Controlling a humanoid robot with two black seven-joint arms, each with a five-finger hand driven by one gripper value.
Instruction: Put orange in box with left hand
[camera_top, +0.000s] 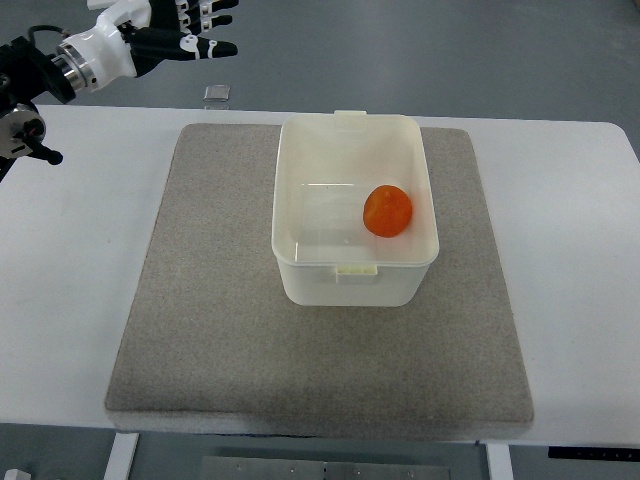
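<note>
The orange (387, 211) lies inside the cream plastic box (300, 150), on its floor toward the right wall, with nothing else in there. The box stands on a grey mat (200, 300) covering the white worktop (70, 250). The left robot hand (170, 35) hangs at the top left corner, beyond the worktop's far edge, fingers stretched out and empty, well apart from the box.

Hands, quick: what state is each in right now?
Left hand: open, fingers extended, holding nothing; the round orange fruit lies in the cream plastic box.
Right hand: not in view.
</note>
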